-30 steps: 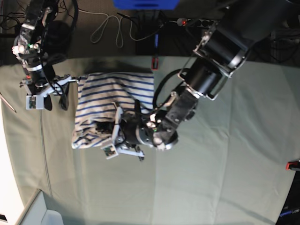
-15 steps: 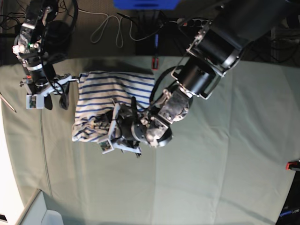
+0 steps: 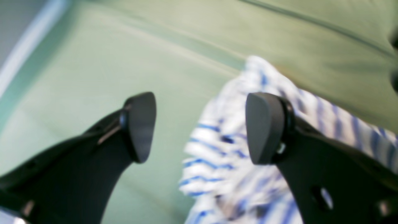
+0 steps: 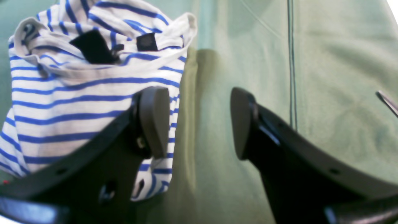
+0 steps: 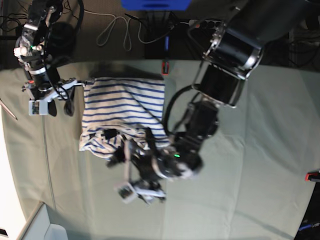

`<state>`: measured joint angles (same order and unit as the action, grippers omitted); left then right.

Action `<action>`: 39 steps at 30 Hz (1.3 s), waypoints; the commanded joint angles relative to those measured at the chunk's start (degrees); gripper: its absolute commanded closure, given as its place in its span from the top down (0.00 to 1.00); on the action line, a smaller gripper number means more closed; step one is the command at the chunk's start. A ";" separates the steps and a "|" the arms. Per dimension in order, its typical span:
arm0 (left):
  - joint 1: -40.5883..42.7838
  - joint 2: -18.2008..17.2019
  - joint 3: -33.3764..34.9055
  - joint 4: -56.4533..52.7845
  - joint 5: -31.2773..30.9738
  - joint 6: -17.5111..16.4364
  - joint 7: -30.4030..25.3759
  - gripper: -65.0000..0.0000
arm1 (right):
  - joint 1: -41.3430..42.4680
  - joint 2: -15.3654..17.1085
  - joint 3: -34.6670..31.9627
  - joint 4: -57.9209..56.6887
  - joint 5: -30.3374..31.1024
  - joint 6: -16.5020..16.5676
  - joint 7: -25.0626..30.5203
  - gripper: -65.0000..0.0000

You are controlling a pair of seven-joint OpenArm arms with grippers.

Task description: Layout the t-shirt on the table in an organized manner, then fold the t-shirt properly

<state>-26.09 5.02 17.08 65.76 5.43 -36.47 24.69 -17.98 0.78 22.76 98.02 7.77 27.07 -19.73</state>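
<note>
The white, blue-striped t-shirt (image 5: pixel 122 107) lies bunched on the table (image 5: pixel 250 175) left of centre, its near edge crumpled. Its dark label patch (image 4: pixel 146 42) shows in the right wrist view. My left gripper (image 5: pixel 136 191) is open and empty, just off the shirt's near edge. In the left wrist view (image 3: pixel 199 127) the shirt (image 3: pixel 217 155) lies between and beyond the fingers. My right gripper (image 5: pixel 52 107) is open and empty beside the shirt's left edge. In the right wrist view (image 4: pixel 199 123) the shirt (image 4: pixel 77 93) is left of the jaws.
Cables (image 5: pixel 115 30) and a blue object (image 5: pixel 155 4) lie beyond the table's far edge. A small red-black item (image 5: pixel 165 66) sits at the far edge by the shirt. A red object (image 5: pixel 313 176) is at the right edge. A thin rod (image 5: pixel 7 110) lies far left.
My left gripper has pulled back off the shirt toward the table's near side and now hangs open. The shirt's near edge has shifted slightly. The right arm has barely moved.
</note>
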 commanded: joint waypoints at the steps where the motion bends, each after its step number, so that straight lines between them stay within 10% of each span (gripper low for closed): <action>1: 0.28 -1.19 -2.97 2.33 -0.82 0.12 -1.17 0.67 | 0.18 -0.12 0.14 1.02 0.54 0.14 1.57 0.50; 16: 29.56 -9.02 -49.92 18.33 -0.90 -0.41 -1.17 0.67 | 1.49 -1.17 -15.77 1.28 0.54 5.77 1.84 0.50; 27: 43.54 -5.06 -56.16 26.07 -0.99 -0.41 -1.17 0.67 | 13.98 -0.91 -30.98 -12.26 0.45 5.77 1.84 0.50; 39: 49.95 -5.41 -57.48 28.53 -0.99 -0.50 -1.26 0.67 | 29.80 1.91 -24.92 -38.46 0.36 1.02 9.40 0.50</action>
<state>23.81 0.08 -40.07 93.34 4.95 -36.93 24.64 10.96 2.59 -2.13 58.48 7.77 29.06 -11.11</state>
